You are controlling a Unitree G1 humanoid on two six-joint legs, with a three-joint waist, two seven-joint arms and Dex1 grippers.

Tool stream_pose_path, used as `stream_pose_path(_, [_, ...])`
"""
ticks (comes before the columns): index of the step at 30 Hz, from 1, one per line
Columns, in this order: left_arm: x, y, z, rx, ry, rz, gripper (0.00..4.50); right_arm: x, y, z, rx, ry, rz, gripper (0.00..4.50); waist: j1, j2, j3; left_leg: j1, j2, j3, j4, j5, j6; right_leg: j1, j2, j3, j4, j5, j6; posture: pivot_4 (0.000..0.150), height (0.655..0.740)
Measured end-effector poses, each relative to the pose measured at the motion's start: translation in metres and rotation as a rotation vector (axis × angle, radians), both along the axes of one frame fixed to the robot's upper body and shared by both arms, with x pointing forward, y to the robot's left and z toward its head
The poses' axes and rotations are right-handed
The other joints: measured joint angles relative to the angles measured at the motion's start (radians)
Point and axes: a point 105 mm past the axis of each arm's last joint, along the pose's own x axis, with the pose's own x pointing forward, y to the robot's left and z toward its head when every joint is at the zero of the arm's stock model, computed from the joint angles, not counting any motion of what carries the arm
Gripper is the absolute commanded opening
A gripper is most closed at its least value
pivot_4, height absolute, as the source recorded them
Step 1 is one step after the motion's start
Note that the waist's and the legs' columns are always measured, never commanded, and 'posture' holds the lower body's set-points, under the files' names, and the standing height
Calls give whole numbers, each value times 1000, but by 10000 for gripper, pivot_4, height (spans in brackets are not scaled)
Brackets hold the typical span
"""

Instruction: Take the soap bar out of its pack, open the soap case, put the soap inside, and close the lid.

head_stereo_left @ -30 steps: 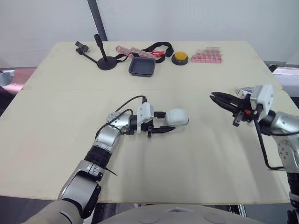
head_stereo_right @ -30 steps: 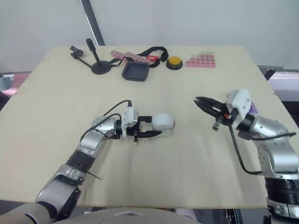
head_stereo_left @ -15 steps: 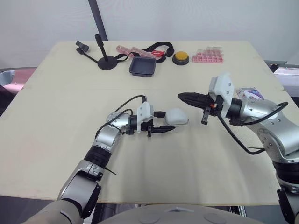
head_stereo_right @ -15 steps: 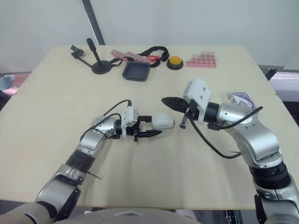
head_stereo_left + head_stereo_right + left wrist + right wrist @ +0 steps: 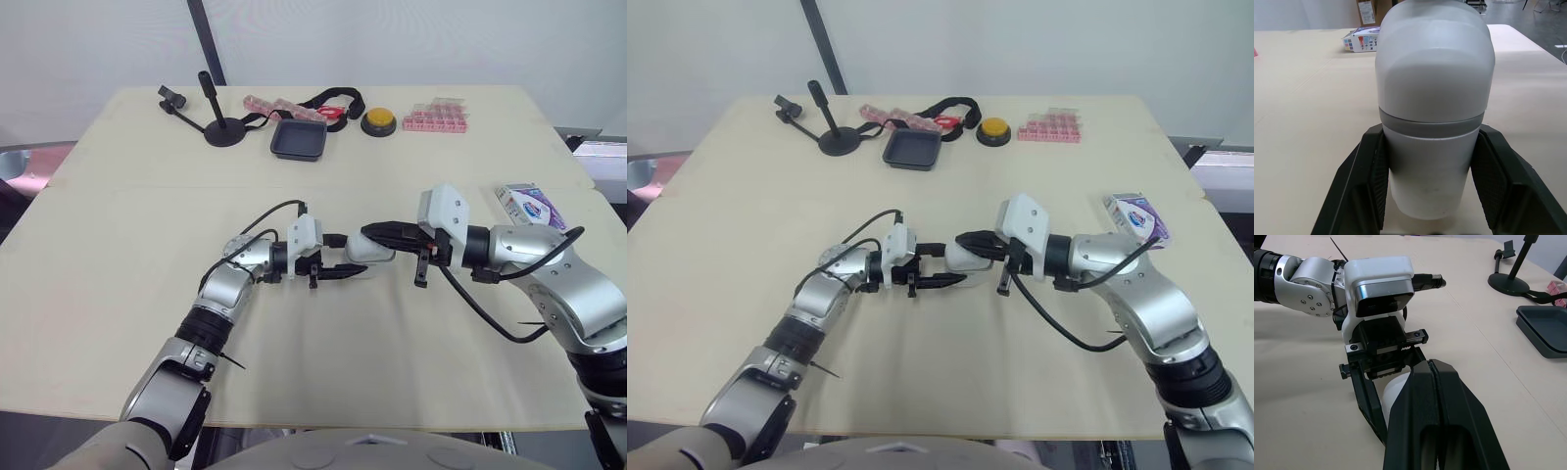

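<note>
Soap case (image 5: pixel 1434 73) clamped in left gripper (image 5: pixel 355 255) — right gripper (image 5: pixel 370 232), 2 fingers pressed together, over it.

The soap case (image 5: pixel 1434 98) is showing as smooth matt white plastic, with a duller grey band round its middle. The left gripper (image 5: pixel 349 255) and right gripper (image 5: pixel 1431 364) are showing black plastic fingers (image 5: pixel 1359 191) with a faint sheen. The table (image 5: pixel 127 274) is looking like pale, smooth, matt board, the soap pack (image 5: pixel 527 203) like glossy printed card, and the far tray (image 5: pixel 298 139) like dark matt plastic.

Head eyes overlook the table (image 5: pixel 441 157); wrist cameras closely share the soap case (image 5: pixel 1434 98).
</note>
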Motion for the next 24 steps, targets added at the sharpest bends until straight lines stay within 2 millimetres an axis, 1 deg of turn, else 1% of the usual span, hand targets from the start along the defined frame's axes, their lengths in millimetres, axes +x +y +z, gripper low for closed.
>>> stream_pose_path(4, [0, 0, 0, 0, 0, 0, 18667, 0, -2, -5, -12, 12, -10, 298, 0, 0, 0, 0, 0, 0, 0, 0, 0, 0, 0, 0, 0, 0, 0, 1500, 7400])
stream_pose_path(14, [0, 0, -1, 1, 7, 7, 18667, 0, -4, -9, -12, 26, -25, 298, -2, 0, 0, 1, 0, 0, -3, 0, 0, 5, -1, 0, -3, 0, 0, 1500, 7400])
stream_pose_path(20, [0, 0, -3, 3, 14, 12, 18667, 3, -6, -13, -13, 70, -61, 298, -4, 0, 0, 8, 0, 1, -8, 1, -1, 13, -2, 0, -10, 0, 0, 1500, 7400])
stream_pose_path(24, [-1, 1, -3, 3, 13, 12, 18667, 7, -7, -12, -7, 88, -91, 298, -4, -1, 0, 10, -1, 1, -12, 1, -2, 15, -2, 0, -12, 0, 0, 1500, 7400])
